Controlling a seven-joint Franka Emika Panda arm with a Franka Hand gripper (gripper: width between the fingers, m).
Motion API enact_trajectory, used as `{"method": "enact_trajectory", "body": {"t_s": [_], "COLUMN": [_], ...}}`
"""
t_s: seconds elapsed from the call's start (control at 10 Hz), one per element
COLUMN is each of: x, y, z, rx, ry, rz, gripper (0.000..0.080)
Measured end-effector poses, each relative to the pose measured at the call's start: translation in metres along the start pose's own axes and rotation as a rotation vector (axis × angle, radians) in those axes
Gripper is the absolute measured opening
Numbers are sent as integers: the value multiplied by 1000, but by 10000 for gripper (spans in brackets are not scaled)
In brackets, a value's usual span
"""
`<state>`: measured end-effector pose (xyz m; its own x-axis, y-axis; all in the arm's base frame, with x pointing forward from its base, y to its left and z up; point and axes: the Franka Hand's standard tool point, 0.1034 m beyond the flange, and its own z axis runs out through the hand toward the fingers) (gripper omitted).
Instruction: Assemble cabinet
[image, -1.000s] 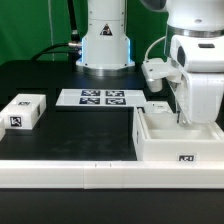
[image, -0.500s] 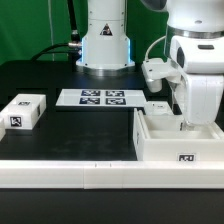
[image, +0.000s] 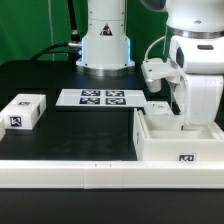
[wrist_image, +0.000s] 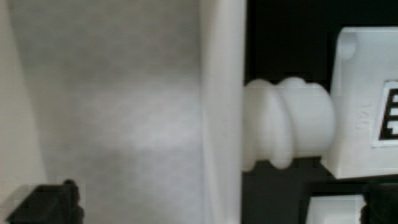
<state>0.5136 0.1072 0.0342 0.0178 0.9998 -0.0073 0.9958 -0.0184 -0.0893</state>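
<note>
The Panda arm (image: 196, 60) is seen at 2 o'clock in the exterior view, its white wrist held upright and its hand pointed straight down. The gripper (image: 188, 122) is lowered into the open top of the cabinet (image: 160, 140), near the far wall. The fingers are spread: in the exterior view they are hidden by the hand and the box wall, but in the wrist view two dark fingertips are shown well apart, beside a broad white wall.

The cabinet is set on the black table (image: 70, 125) at 4 o'clock, upright, with a tag on its near face. Inside it only the lower end of the hand and part of the white interior are seen; the rest is hidden.

A long white rail (image: 70, 172) is laid across the front at 6 o'clock, touching the cabinet's near side. The marker board (image: 100, 97) lies flat at 12 o'clock. A small tagged drawer block (image: 22, 112) stands well apart at 9 o'clock. A smaller tagged part (image: 158, 108) lies just behind the cabinet. In the wrist view a ridged white knob (wrist_image: 290, 125) is shown beside the wall
</note>
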Motion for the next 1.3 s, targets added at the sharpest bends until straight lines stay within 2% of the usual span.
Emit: {"method": "enact_trajectory", "body": {"t_s": [0.3, 0.5, 0.6, 1.0, 1.2, 1.3], "x": [5, 21, 28, 26, 37, 48], "y": [-11, -29, -36, -37, -51, -65], "z": [-32, -47, -48, -45, -35, -26], "rx": [-39, -58, -71, -65, -85, -126], "ry": [-5, -4, 4, 4, 26, 61], "rz": [18, 56, 67, 70, 69, 47], "gripper": [797, 797, 797, 797, 797, 797]}}
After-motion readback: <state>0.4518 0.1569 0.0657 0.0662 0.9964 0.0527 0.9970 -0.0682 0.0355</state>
